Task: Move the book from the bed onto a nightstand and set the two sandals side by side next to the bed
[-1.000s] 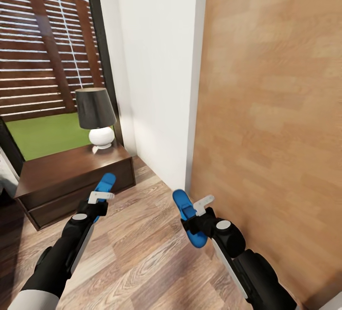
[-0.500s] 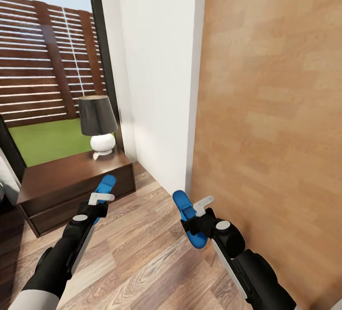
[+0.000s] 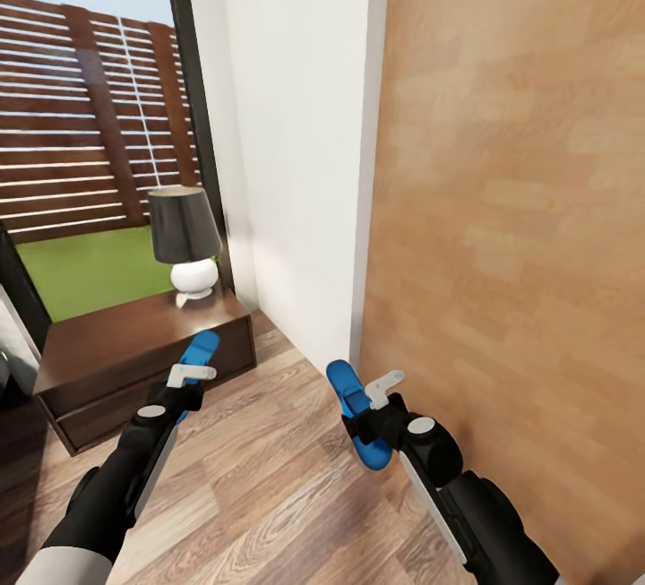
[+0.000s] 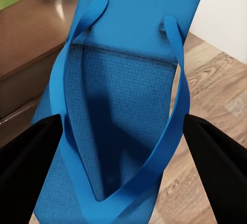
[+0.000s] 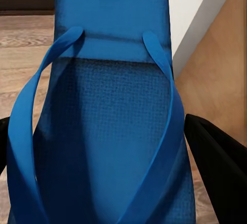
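Each of my grippers carries one bright blue sandal above the wood-plank floor. My left gripper [image 3: 184,388] is shut on a sandal [image 3: 198,350] whose tip points toward the dark brown nightstand [image 3: 116,343] at the left. The left wrist view has that sandal [image 4: 118,95] close up between the black fingers [image 4: 28,147]. My right gripper [image 3: 369,406] is shut on the other sandal [image 3: 354,410], held near the corner of the white wall. In the right wrist view this sandal [image 5: 110,110] lies strap-up between the fingers [image 5: 218,157]. The book and the bed are out of view.
A lamp [image 3: 186,245] with a black shade and white base stands on the nightstand. Behind it is a black-framed window [image 3: 184,74] onto grass and a slatted fence. A white wall [image 3: 296,146] and a brown wooden door [image 3: 511,236] stand close ahead and right.
The whole view has shifted slightly, the nightstand and lamp drifting a little right and down. Both arms hold their sandals as before.
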You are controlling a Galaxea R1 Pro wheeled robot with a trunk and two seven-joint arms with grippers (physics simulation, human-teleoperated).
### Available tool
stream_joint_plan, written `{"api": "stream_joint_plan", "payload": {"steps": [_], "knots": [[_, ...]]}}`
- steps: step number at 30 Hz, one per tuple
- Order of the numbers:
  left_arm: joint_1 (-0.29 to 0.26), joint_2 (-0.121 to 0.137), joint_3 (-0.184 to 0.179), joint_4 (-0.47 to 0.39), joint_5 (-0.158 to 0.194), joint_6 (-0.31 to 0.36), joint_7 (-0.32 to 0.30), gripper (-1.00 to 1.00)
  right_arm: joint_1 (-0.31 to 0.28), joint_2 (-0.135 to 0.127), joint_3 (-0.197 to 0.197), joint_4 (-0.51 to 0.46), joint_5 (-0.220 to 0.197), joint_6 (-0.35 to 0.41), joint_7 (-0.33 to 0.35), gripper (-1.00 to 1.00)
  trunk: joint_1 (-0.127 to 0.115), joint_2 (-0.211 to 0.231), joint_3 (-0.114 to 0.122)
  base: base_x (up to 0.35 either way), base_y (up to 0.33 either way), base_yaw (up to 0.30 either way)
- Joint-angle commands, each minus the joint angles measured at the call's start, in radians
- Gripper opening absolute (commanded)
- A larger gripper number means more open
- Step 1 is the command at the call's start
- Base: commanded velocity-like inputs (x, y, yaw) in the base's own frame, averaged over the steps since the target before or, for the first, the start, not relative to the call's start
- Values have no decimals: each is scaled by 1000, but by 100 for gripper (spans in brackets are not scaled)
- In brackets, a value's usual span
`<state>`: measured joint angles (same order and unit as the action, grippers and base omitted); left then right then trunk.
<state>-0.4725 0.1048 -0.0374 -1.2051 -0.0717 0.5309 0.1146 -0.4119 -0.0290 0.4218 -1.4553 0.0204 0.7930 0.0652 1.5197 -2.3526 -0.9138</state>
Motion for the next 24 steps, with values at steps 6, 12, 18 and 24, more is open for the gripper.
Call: {"api": "stream_joint_plan", "payload": {"steps": [6, 12, 18, 24], "knots": [[-1, 1, -3, -9, -5, 10, 2, -100, -1, 0, 0, -1, 3, 5, 4, -100, -23, 42, 18, 0, 0, 0], [-1, 1, -4, -11, -5, 11, 2, -100, -1, 0, 0, 0, 3, 5, 4, -100, -46, 84, 37, 0, 0, 0], [-1, 1, -4, -10, -5, 11, 2, -100, -1, -3, 0, 0, 3, 5, 4, -100, -69, 126, 55, 0, 0, 0], [-1, 1, -5, -9, -5, 11, 2, -100, -1, -2, 2, 0, 3, 5, 4, -100, -92, 168, 74, 0, 0, 0]]}}
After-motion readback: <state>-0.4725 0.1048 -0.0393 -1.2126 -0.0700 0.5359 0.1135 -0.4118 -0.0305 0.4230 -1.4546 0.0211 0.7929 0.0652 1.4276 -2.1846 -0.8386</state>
